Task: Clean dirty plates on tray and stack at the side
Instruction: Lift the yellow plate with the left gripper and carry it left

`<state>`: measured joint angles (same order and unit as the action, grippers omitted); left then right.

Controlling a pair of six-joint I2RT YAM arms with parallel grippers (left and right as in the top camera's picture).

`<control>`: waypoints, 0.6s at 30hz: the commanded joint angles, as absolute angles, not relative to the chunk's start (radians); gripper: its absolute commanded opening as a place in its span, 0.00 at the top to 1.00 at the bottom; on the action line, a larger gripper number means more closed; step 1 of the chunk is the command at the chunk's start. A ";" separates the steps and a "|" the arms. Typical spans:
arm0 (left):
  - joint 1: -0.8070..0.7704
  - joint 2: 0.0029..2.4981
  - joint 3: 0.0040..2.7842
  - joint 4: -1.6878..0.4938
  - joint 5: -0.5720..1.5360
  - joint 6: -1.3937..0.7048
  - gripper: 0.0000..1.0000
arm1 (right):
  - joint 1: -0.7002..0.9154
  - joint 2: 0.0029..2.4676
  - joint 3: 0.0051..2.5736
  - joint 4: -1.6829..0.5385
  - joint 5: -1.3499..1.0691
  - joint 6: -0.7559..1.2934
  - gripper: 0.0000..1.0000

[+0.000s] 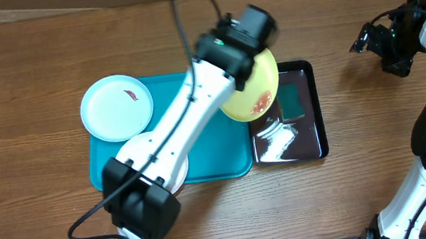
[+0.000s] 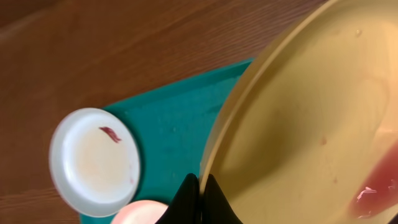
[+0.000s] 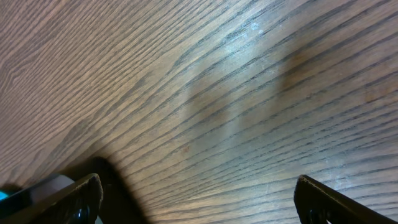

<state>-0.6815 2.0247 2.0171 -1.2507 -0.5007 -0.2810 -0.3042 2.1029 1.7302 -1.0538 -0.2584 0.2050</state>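
My left gripper (image 1: 249, 65) (image 2: 200, 198) is shut on the rim of the yellow-green plate (image 1: 256, 90) (image 2: 305, 118). It holds the plate tilted in the air over the gap between the teal tray (image 1: 216, 147) (image 2: 180, 118) and the black tray. The plate has a reddish smear on its lower part. A white plate (image 1: 117, 108) (image 2: 93, 158), with a small red smear, lies on the teal tray's far left corner. Another white plate (image 2: 143, 213) lies on the tray under my left arm, mostly hidden. My right gripper (image 1: 363, 41) (image 3: 199, 199) is open and empty above bare table at the far right.
A glossy black tray (image 1: 320, 127) stands against the teal tray's right side. It holds a green sponge (image 1: 296, 98) and a white wet patch (image 1: 278, 140). Bare wooden table lies around both trays.
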 commanded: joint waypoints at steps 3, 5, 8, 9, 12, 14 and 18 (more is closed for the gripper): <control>-0.834 2.032 2.045 -1.266 -0.793 -0.322 0.96 | -0.303 2.085 1.750 -1.048 -0.255 0.202 0.00; -0.881 2.032 2.045 -1.265 -0.857 -0.322 0.96 | -0.303 2.085 1.750 -1.048 -0.255 0.202 0.00; -0.941 2.032 2.045 -1.264 -0.971 -0.324 0.96 | -0.303 2.085 1.750 -1.048 -0.255 0.202 0.00; -0.962 2.032 2.045 -1.265 -1.011 -0.327 0.96 | -0.303 2.085 1.750 -1.048 -0.255 0.202 0.00; -1.024 2.032 2.045 -1.267 -1.118 -0.329 0.96 | -0.303 2.085 1.750 -1.048 -0.255 0.202 0.00; -1.060 2.032 2.045 -1.270 -1.172 -0.329 0.96 | -0.303 2.085 1.750 -1.048 -0.255 0.202 0.00; -1.123 2.032 2.045 -1.275 -1.246 -0.329 0.96 | -0.303 2.085 1.750 -1.048 -0.255 0.202 0.00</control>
<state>-1.0863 2.0247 2.0171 -1.2709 -1.1015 -0.3008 -0.3042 2.1029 1.7298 -1.0508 -0.2581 0.2054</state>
